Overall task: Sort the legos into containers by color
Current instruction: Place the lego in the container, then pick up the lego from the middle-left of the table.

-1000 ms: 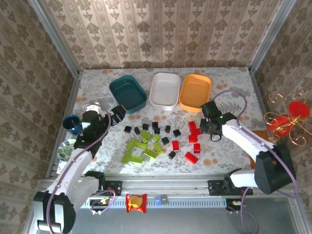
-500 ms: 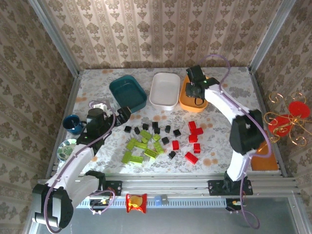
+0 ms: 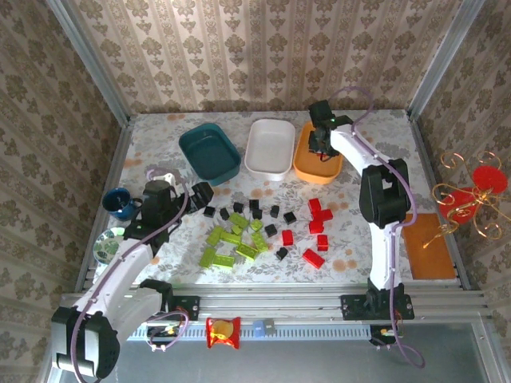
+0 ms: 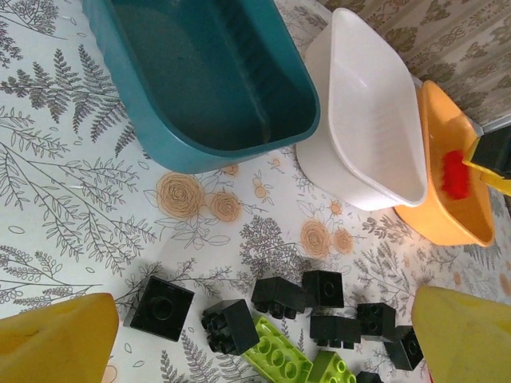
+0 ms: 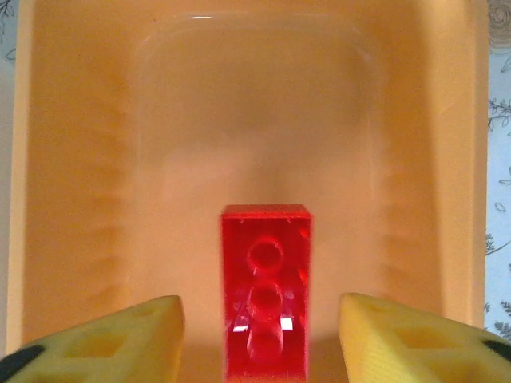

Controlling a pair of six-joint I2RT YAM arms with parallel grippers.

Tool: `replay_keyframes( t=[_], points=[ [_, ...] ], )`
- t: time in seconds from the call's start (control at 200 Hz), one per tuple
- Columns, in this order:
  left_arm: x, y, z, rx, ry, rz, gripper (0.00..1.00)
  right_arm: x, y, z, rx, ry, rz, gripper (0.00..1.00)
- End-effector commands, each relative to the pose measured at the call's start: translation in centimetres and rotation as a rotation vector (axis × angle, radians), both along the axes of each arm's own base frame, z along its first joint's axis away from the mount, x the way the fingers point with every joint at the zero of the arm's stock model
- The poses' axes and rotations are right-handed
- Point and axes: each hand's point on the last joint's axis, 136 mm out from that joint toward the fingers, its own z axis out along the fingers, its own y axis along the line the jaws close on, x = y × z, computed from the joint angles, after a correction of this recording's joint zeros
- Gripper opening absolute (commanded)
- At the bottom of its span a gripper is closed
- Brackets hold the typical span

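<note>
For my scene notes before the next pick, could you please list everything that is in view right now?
teal tray: one, dark teal, left end of the far row
white tray: one, white, middle of the row
orange tray: one, orange, right end
red brick: one, red, in the orange tray
red bricks: about seven, red, right of centre on the table
black bricks: about nine, black, centre
green bricks: about nine, lime, near centre
mug: one, dark blue, left edge
bowl: one, greenish, nearer than the mug
wire ornament: one, gold and red, far right
left gripper: open, left of the black bricks
right gripper: open, over the orange tray
</note>
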Motion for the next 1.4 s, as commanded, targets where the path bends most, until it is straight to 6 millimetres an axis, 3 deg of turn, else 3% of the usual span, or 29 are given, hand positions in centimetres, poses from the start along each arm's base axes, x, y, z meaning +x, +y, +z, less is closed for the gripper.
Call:
replay_keyframes(
  t=[0.0, 0.14, 0.245, 0.465, 0.61, 0.72, 1.075, 1.395],
  points=[
    [-0.6, -0.1, -0.8, 0.027, 0.015, -0.023, 0.98, -0.8, -0.1, 2.3, 0.013, -0.027, 0.006, 0.63],
    [-0.8, -0.2, -1.1, 0.029, 0.017, -0.031, 1.00, -2.7, 0.8, 4.5, 0.065, -0.101, 0.032, 0.68],
    [-0.8, -0.3, -1.6, 0.033, 0.026, -0.036, 0.97, -5.6, 2.1, 5.3, 0.109, -0.142, 0.061, 0.69],
    [-1.5, -0.1, -4.4, 0.164, 0.116, -0.046, 0.89, -11.9, 4.3, 3.6, 0.139, -0.156, 0.122, 0.70],
    [-1.7, -0.1, -7.0, 0.293, 0.187, -0.043, 0.84, -14.2, 4.6, 1.9, 0.135, -0.133, 0.131, 0.70],
    [-0.9, -0.3, -8.0, 0.298, 0.205, -0.027, 0.76, -15.0, 4.5, 1.4, 0.133, -0.121, 0.130, 0.69],
    [1.4, -1.1, -10.5, 0.331, 0.246, -0.027, 0.75, -15.4, 4.1, 2.4, 0.125, -0.149, 0.130, 0.69],
    [2.4, -1.2, -12.1, 0.367, 0.280, -0.022, 0.61, -15.4, 4.1, 2.6, 0.127, -0.157, 0.131, 0.69]
  ],
)
